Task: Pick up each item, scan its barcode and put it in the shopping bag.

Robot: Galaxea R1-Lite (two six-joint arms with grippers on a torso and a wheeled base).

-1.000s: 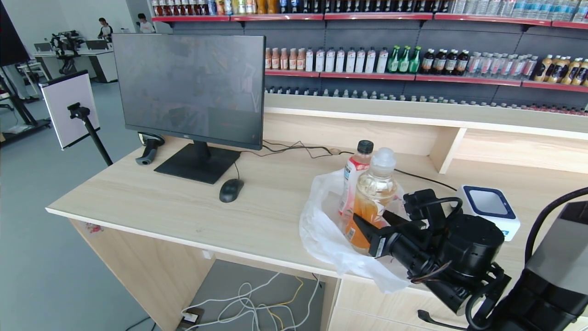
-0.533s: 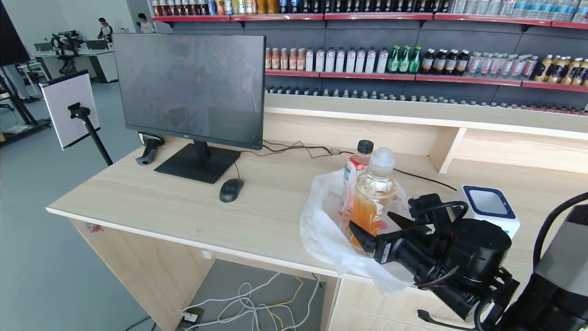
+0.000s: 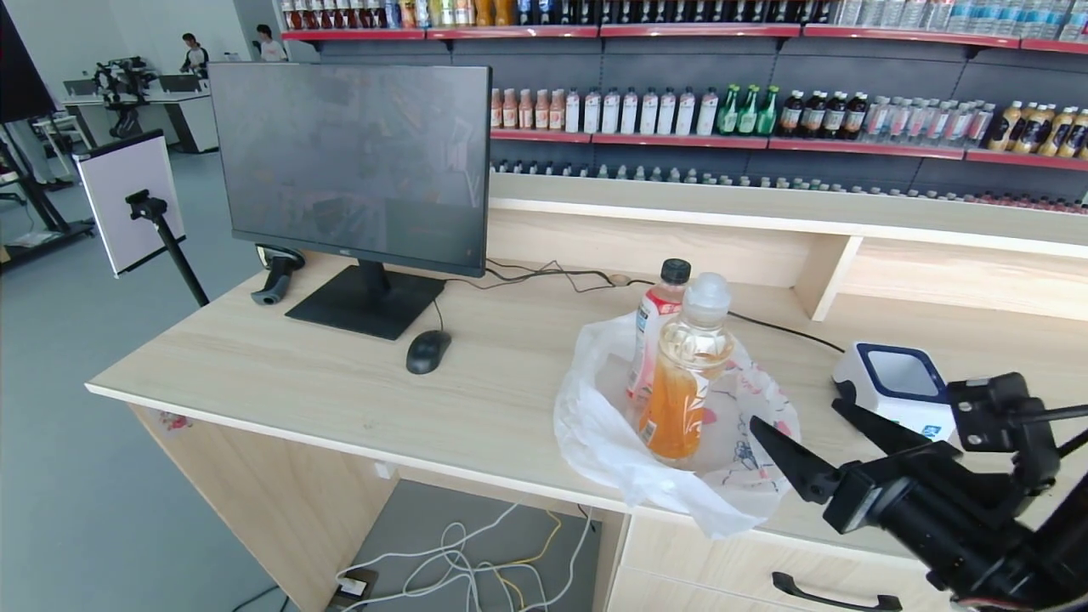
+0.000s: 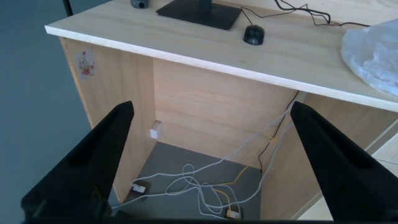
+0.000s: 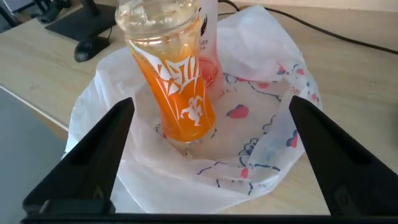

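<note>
A white plastic shopping bag (image 3: pixel 608 442) lies open on the wooden counter. Two bottles stand upright in it: an orange drink bottle (image 3: pixel 680 382) with a clear cap, and behind it a pink-labelled bottle (image 3: pixel 656 319) with a black cap. My right gripper (image 3: pixel 795 414) is open, right of the bag and clear of both bottles. In the right wrist view the open right gripper (image 5: pixel 209 106) faces the orange bottle (image 5: pixel 177 87), the pink-labelled bottle (image 5: pixel 210 37) and the bag (image 5: pixel 261 143). My left gripper (image 4: pixel 211 109) is open and holds nothing, low in front of the counter (image 4: pixel 186 50).
A white and blue barcode scanner (image 3: pixel 892 387) sits right of the bag, close behind my right gripper. A monitor (image 3: pixel 353 161), a mouse (image 3: pixel 427 350) and a handheld scanner (image 3: pixel 274 276) stand on the counter's left part. Cables run behind; stocked shelves (image 3: pixel 765 110) fill the back.
My right gripper has let go of the orange bottle and drawn back to the right. The bottle stays upright in the bag.
</note>
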